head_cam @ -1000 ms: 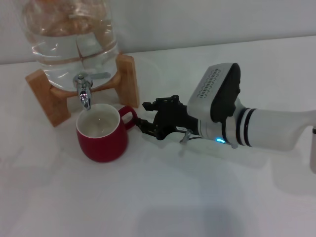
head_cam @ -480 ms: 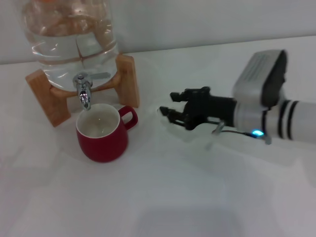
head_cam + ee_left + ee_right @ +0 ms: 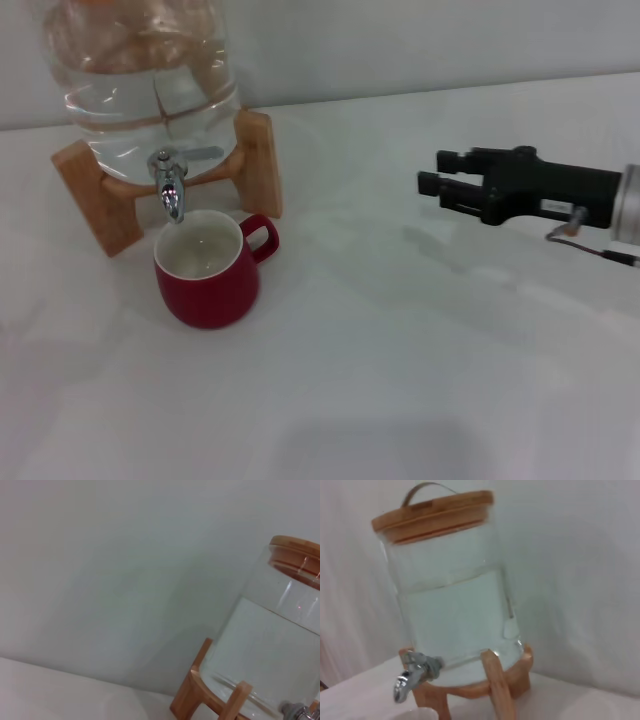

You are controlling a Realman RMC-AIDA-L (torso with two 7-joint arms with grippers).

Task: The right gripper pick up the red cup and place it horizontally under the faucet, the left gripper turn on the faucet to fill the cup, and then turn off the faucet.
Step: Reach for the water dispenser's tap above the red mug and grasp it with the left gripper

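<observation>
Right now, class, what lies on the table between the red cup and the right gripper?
Nothing: in the head view only bare white table separates the red cup from the right gripper, which hangs well clear of the cup's handle.

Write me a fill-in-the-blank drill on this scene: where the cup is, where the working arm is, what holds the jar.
1. The red cup stands upright directly under the ____ of the faucet.
2. The right gripper is well clear of the cup and holds ____.
3. The water jar rests on a ____ stand.
4. The cup's handle points toward the robot's ____ side.

Missing words: spout; nothing; wooden; right
</observation>
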